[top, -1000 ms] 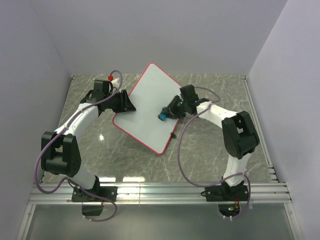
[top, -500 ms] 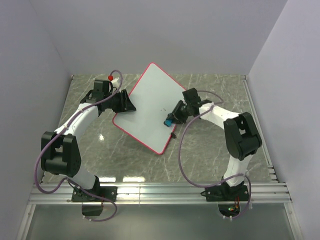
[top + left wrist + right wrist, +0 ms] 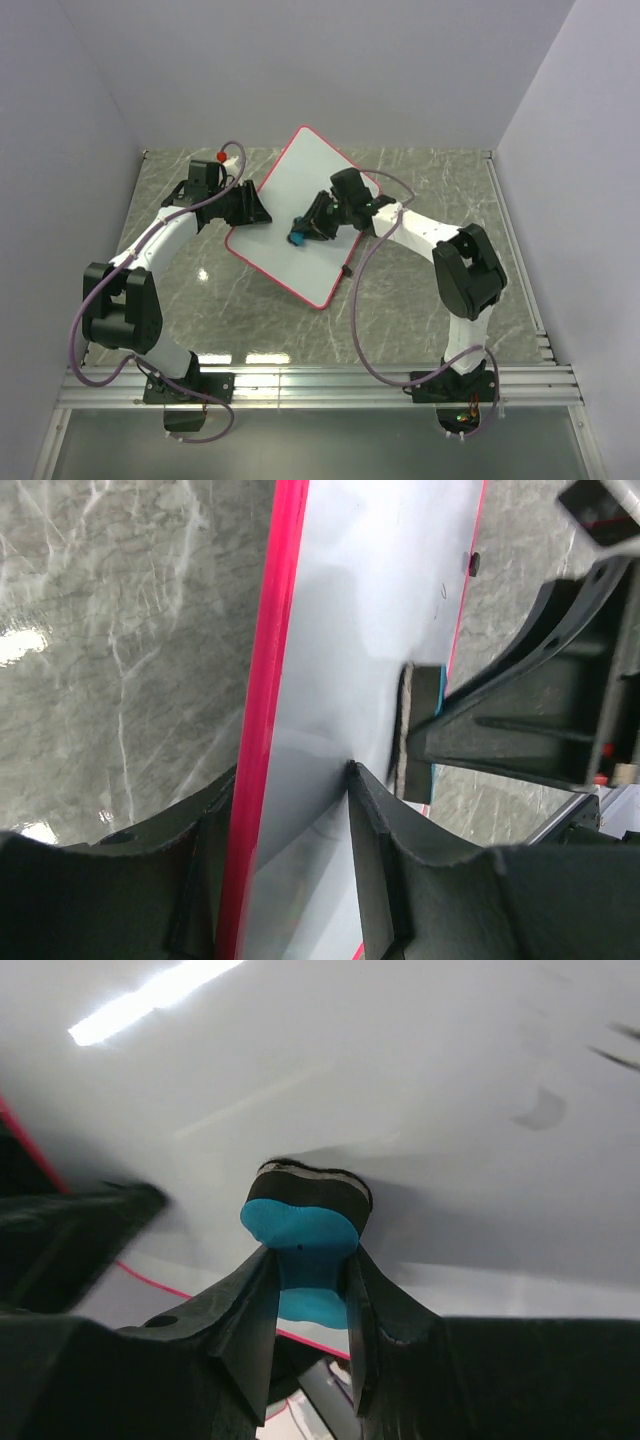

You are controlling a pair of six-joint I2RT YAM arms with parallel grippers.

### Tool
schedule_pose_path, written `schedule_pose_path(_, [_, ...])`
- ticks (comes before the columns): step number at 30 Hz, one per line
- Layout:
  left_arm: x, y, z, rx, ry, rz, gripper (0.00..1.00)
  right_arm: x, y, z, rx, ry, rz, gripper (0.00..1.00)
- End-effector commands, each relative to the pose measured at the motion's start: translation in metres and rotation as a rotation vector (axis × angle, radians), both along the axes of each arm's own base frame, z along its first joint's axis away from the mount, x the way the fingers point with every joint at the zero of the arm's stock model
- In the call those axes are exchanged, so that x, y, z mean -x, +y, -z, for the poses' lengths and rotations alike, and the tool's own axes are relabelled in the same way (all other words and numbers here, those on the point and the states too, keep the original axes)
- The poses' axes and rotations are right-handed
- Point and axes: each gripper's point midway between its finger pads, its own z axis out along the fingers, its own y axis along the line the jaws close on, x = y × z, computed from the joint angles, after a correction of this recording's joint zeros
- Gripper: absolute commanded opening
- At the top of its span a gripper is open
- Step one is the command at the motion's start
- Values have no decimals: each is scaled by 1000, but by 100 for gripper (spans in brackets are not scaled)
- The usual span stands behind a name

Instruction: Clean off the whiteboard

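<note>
Wiping across the whiteboard (image 3: pixel 300 175), which sits clamped by its red rim between the partly open fingers of the left gripper (image 3: pixel 290 800). Pinching the blue eraser (image 3: pixel 300 1235) in the narrowly set right gripper (image 3: pixel 305 1260), with the felt side pressed against the white face just ahead of the fingertips. Press evenly, never hard enough to twist the board out of the opposite clamp. Sweep in overlapping strokes toward the faint dark marks (image 3: pixel 545 1110), ahead and to the right of the eraser as seen from the right wrist. Hold the felt square to the surface, not on one corner. Stop short of the rim beside the left gripper to avoid knocking its hold loose.
</note>
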Motion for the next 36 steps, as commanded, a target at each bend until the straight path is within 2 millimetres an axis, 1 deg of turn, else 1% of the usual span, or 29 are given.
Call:
schedule_pose_path(1, [15, -16, 0, 18, 8, 76, 0, 21, -29, 32, 64, 65, 27, 0])
schedule_pose_path(2, [14, -17, -1, 18, 6, 76, 0, 28, -36, 40, 83, 78, 25, 0])
schedule_pose_path(3, [14, -16, 0, 17, 7, 75, 0, 35, -50, 56, 113, 114, 43, 0])
schedule_pose_path(5, [13, -17, -1, 20, 5, 78, 0, 39, -67, 58, 123, 118, 75, 0])
schedule_pose_path(6, [12, -18, 0, 21, 10, 79, 0, 46, -78, 70, 136, 149, 92, 0])
schedule_pose_path(7, [11, -18, 1, 22, 14, 79, 0, 39, -88, 67, 118, 145, 134, 0])
schedule_pose_path(8, [10, -19, -1, 27, 9, 82, 0, 37, -93, 69, 114, 149, 150, 0])
schedule_pose_path(11, [9, -21, 1, 33, 19, 87, 0, 27, -104, 71, 141, 149, 178, 0])
schedule_pose_path(12, [8, -21, 2, 34, 23, 88, 0, 16, -102, 61, 134, 122, 182, 0])
schedule_pose_path(14, [8, -22, 1, 36, 22, 90, 0, 6, -100, 60, 148, 121, 184, 0])
schedule_pose_path(15, [8, -22, 2, 40, 27, 92, 0, -10, -94, 44, 127, 84, 190, 0])
schedule_pose_path(16, [8, -23, 1, 41, 27, 93, 0, -18, -92, 49, 135, 94, 193, 0])
schedule_pose_path(17, [8, -22, 2, 39, 30, 92, 0, -27, -91, 44, 130, 86, 200, 0])
schedule_pose_path(18, [8, -23, 3, 36, 28, 92, 0, -47, -83, 23, 102, 42, 207, 0])
schedule_pose_path(19, [8, -23, 4, 33, 30, 93, 0, -54, -80, 30, 111, 64, 206, 0])
schedule_pose_path(20, [10, -22, 5, 29, 33, 93, 0, -74, -74, 6, 81, 17, 216, 0])
schedule_pose_path(21, [10, -22, 4, 23, 27, 91, 0, -82, -72, 12, 87, 35, 219, 0])
schedule_pose_path(22, [12, -21, 7, 19, 33, 89, 0, -90, -69, 7, 78, 26, 216, 0])
schedule_pose_path(23, [13, -21, 7, 17, 32, 90, 0, -105, -63, -16, 49, -20, 219, 0])
schedule_pose_path(24, [14, -21, 6, 15, 27, 88, 0, -112, -61, -10, 54, -12, 221, 0])
schedule_pose_path(26, [15, -19, 8, 10, 30, 84, 0, -121, -57, -21, 43, -25, 219, 0])
schedule_pose_path(28, [16, -18, 7, 4, 26, 80, 0, -123, -60, -15, 48, -12, 222, 0])
schedule_pose_path(29, [16, -18, 7, 3, 25, 81, 0, -118, -63, -3, 61, 14, 222, 0])
schedule_pose_path(30, [15, -18, 6, 0, 21, 81, 0, -118, -70, -6, 53, 6, 235, 0])
schedule_pose_path(31, [15, -17, 6, -4, 21, 80, 0, -114, -74, -1, 54, 15, 238, 0])
schedule_pose_path(32, [15, -17, 5, -3, 20, 80, 0, -100, -83, 11, 70, 45, 243, 0])
schedule_pose_path(34, [14, -17, 4, -5, 17, 77, 0, -90, -98, 23, 81, 55, 256, 0])
schedule_pose_path(35, [14, -17, 5, -6, 21, 77, 0, -71, -108, 37, 103, 90, 258, 0])
schedule_pose_path(36, [13, -17, 5, -4, 20, 79, 0, -64, -114, 42, 116, 87, 253, 0])
